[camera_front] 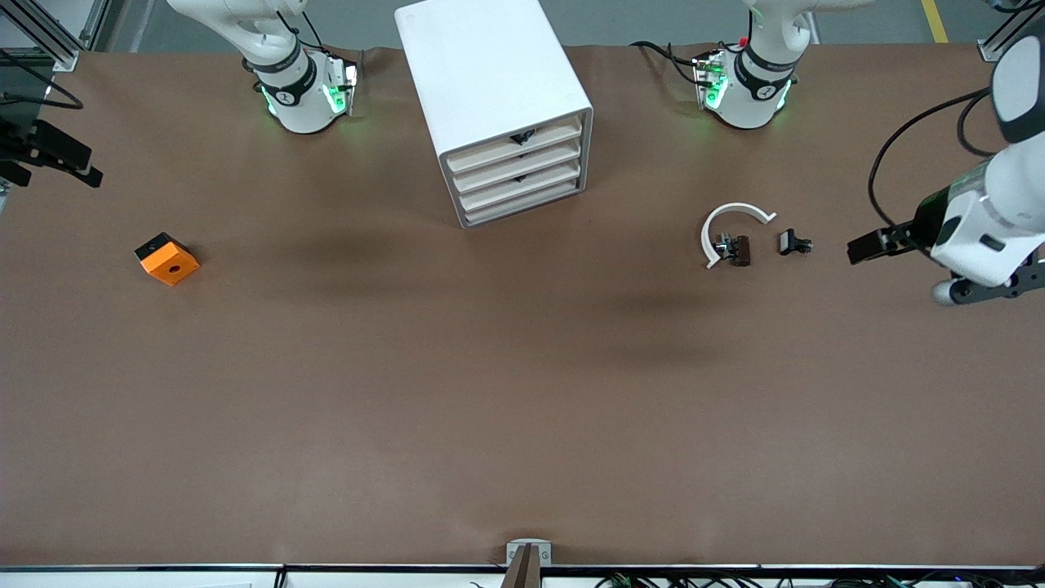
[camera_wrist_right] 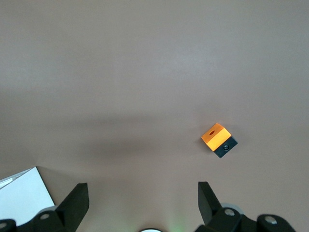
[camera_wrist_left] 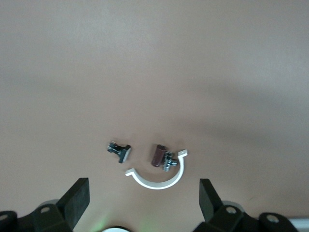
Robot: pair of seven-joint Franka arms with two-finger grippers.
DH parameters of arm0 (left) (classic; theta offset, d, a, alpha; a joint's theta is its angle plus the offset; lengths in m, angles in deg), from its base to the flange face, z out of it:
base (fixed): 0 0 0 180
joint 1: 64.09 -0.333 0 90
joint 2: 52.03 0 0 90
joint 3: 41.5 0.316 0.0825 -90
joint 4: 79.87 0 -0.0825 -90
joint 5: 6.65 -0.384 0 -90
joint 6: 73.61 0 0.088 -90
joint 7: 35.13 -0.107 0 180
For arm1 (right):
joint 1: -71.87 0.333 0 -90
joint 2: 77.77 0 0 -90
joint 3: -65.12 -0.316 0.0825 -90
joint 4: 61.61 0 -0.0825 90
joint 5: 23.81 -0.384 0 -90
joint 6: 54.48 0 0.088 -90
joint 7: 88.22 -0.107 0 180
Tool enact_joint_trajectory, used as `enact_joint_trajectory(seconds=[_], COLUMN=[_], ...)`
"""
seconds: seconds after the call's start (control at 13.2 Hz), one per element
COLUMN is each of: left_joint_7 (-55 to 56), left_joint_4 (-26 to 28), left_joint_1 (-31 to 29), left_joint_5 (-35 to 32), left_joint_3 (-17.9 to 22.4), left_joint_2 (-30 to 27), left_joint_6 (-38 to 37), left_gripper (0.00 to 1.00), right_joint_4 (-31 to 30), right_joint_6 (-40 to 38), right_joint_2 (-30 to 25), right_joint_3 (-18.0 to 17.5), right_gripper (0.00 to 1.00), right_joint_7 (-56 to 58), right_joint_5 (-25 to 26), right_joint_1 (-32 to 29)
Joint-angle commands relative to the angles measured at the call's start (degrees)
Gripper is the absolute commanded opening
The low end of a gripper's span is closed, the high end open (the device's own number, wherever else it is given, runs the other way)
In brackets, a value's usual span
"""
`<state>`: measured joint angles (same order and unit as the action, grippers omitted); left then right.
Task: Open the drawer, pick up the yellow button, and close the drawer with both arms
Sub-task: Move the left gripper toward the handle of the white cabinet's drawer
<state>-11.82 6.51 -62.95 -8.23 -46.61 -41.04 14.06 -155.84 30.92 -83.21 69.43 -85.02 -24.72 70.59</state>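
Observation:
The white cabinet (camera_front: 490,73) stands midway between the two arm bases, and all four beige-fronted drawers (camera_front: 516,173) are shut. The button is not in view. My left gripper (camera_front: 878,244) hangs open and empty above the table at the left arm's end; in the left wrist view (camera_wrist_left: 145,203) its fingers (camera_wrist_left: 77,198) are wide apart. My right gripper (camera_front: 41,159) hangs open and empty at the right arm's end of the table; in the right wrist view (camera_wrist_right: 143,203) its fingers (camera_wrist_right: 77,203) are also wide apart.
An orange cube with a hole (camera_front: 167,259) (camera_wrist_right: 218,139) lies toward the right arm's end. A white arc (camera_front: 731,224) (camera_wrist_left: 159,179) and two small black clip pieces (camera_front: 793,242) (camera_wrist_left: 119,150) lie toward the left arm's end. A cabinet corner (camera_wrist_right: 19,198) shows in the right wrist view.

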Motion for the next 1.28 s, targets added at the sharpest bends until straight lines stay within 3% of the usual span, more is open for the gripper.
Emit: enact_joint_trajectory(seconds=[0.0,0.53,0.83,0.98,1.21], left_joint_7=[16.5,72.2,90.6,100.3,105.0], left_joint_4=[-5.2,-5.4,-5.1,-5.2,-5.3], left_joint_1=[3.0,14.7,18.6,18.2,20.4], left_joint_5=[-0.2,3.0,8.4,17.3,20.9], left_joint_3=[-0.1,-0.2,-0.2,-0.2,-0.1], left_joint_2=[5.7,11.4,12.4,14.1,15.9], left_joint_6=[-0.7,-2.2,-7.1,-8.1,-8.3], left_gripper=[1.0,1.0,1.0,1.0,1.0], right_joint_4=[1.8,2.5,2.6,3.0,3.3], right_joint_6=[-0.7,-0.1,0.7,1.3,1.3], right_joint_2=[5.6,10.8,11.5,12.5,13.3], right_joint_3=[-0.4,-0.8,-0.8,-0.7,-0.6], right_gripper=[1.0,1.0,1.0,1.0,1.0], right_joint_7=[1.0,2.6,2.6,2.6,2.6], right_joint_5=[-0.3,0.6,1.0,1.0,1.4], right_joint_1=[-1.0,0.0,-0.5,-0.7,-0.8])
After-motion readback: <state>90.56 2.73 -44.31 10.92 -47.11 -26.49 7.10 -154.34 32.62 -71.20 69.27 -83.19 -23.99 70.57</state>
